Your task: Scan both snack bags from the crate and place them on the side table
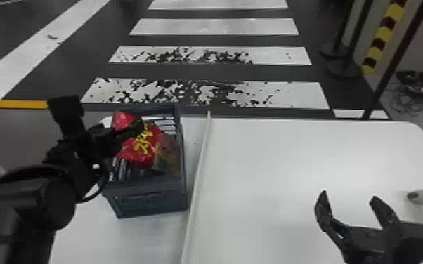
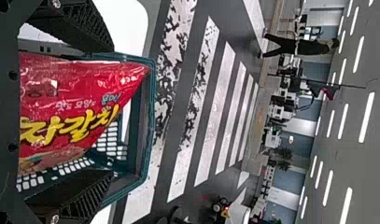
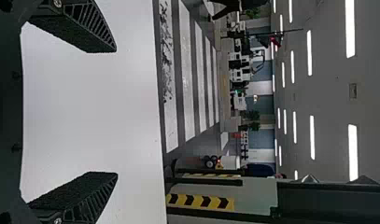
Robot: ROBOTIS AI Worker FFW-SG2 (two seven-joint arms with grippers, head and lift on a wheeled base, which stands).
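a red bag (image 1: pixel 144 142) sits below the left pincer's (image 1: pixel 126 132) parted fingers.

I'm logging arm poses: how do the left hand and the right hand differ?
The left hand is at the crate; the right hand is over the white table. The left hand has the red bag below its fingers, the right hand only the table. Both are black, with fingers apart.
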